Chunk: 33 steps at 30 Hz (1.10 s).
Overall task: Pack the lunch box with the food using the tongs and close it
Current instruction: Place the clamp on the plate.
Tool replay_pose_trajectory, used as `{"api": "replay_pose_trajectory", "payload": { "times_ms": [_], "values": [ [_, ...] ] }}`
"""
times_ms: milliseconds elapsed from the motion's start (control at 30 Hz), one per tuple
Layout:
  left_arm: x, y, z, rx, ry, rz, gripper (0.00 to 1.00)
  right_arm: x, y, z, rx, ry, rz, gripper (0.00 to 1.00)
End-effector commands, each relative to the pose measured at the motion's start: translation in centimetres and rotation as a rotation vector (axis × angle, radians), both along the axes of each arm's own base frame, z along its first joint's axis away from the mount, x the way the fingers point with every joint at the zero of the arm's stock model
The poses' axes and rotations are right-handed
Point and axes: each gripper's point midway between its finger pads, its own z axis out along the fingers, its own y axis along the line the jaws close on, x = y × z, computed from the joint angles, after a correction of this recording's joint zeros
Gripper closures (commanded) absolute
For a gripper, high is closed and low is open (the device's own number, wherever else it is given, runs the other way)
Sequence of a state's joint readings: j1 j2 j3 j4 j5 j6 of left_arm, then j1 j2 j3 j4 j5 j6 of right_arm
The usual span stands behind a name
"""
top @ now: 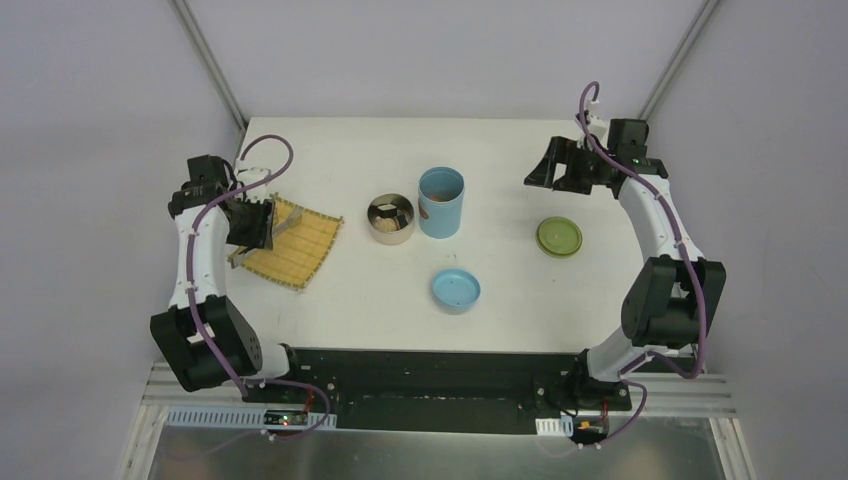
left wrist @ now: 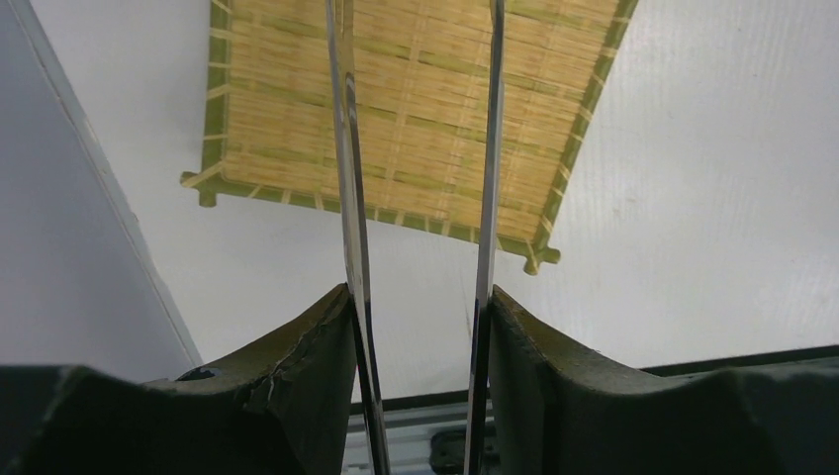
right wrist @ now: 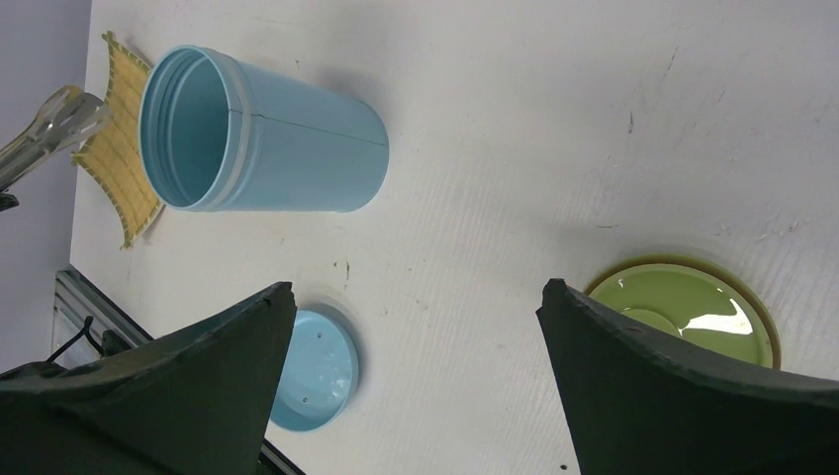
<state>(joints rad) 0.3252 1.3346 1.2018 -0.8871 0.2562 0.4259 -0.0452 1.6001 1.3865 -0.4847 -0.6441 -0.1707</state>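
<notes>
My left gripper point(left wrist: 420, 297) is shut on the tongs point(left wrist: 348, 148), one pad against each slim silver arm, and the two arms stand apart. The tongs point(top: 288, 226) reach out over the yellow woven mat point(left wrist: 425, 99), on which no food shows. The lunch box stands mid-table: a short steel bowl point(top: 390, 218) with small dark and pale bits inside, and a tall light-blue cylinder point(top: 441, 202) beside it, uncovered. The blue lid point(top: 456, 290) and the green lid point(top: 559, 237) lie apart on the table. My right gripper point(right wrist: 416, 287) hangs open at the far right, holding nothing.
The mat point(top: 295, 245) lies at the table's left side near the left wall. In the right wrist view the cylinder point(right wrist: 267, 139), blue lid point(right wrist: 317, 366) and green lid point(right wrist: 693, 312) spread across the white table point(right wrist: 514, 148).
</notes>
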Motion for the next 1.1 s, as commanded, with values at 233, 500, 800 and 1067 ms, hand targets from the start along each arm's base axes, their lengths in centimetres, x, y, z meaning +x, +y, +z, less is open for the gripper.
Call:
{"api": "replay_pose_trajectory", "payload": {
  "times_ms": [233,500,800,1067],
  "values": [
    [2.1,2.4,-4.5,0.133,0.001,-0.201,0.47,0.0,0.5,1.6,-0.026,-0.047,0.028,0.02],
    [0.4,3.2,-8.0,0.174,0.109,-0.261,0.41,-0.7,0.3,0.9,-0.039,-0.031,0.031,0.02],
    [-0.2,3.3,-8.7,0.158,0.169,-0.231,0.38,-0.4,0.3,1.1,-0.039,-0.036,0.029,0.02],
    [0.9,2.5,-1.8,0.138,0.047,-0.184,0.10,-1.1,0.3,0.8,-0.049,-0.033,0.055,0.02]
  ]
}}
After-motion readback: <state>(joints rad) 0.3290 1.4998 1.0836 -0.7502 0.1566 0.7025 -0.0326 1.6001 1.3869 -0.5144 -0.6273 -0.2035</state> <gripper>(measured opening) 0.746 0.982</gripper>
